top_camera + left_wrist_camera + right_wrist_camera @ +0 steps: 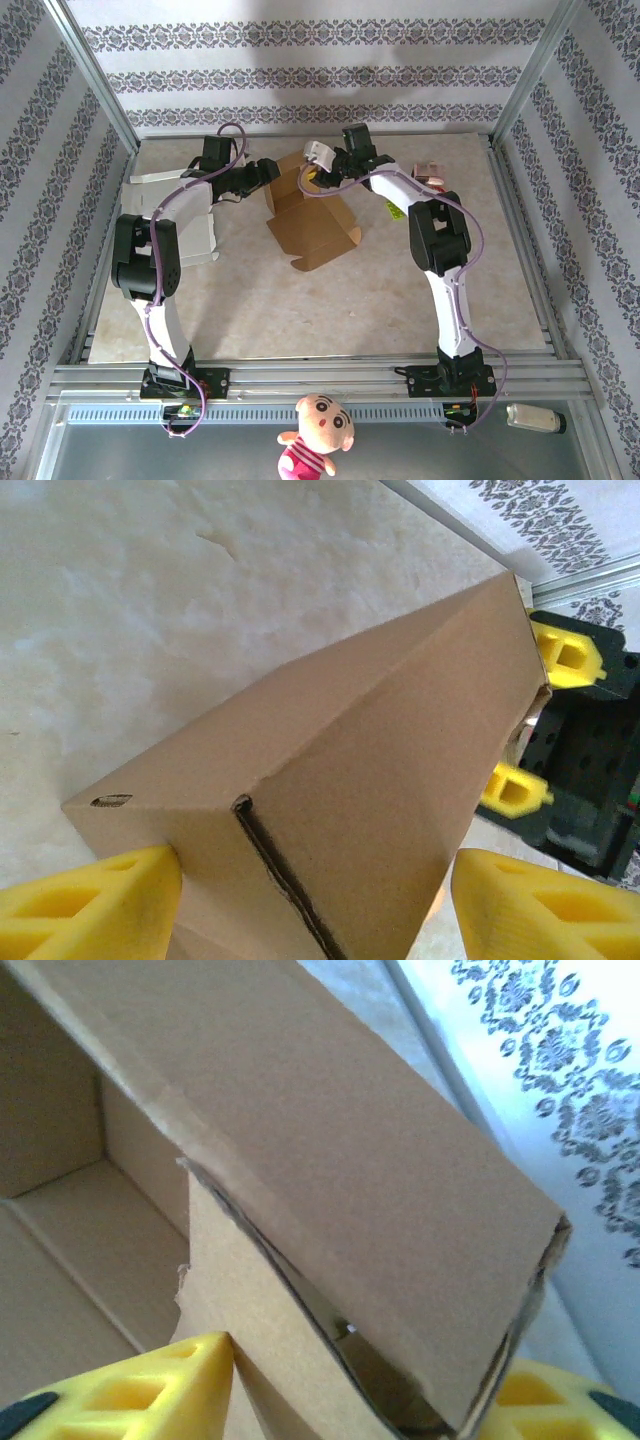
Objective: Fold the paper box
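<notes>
Beige table point(300, 310): paper box point(305, 225) between spread left fingers point(90, 905); right fingers point(150, 1390) straddle wall, grip unclear, tips cropped

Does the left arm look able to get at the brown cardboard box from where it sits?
Probably yes. The left gripper straddles a corner of the brown cardboard box, one yellow finger touching it, with nothing in the way.

My table point(300, 310) is a pale, marbled beige slab. The brown paper box point(305, 215) rests on it toward the far middle. Flat white sheets point(195, 235) lie at my left, and a small pinkish object point(430, 173) sits far right.
</notes>
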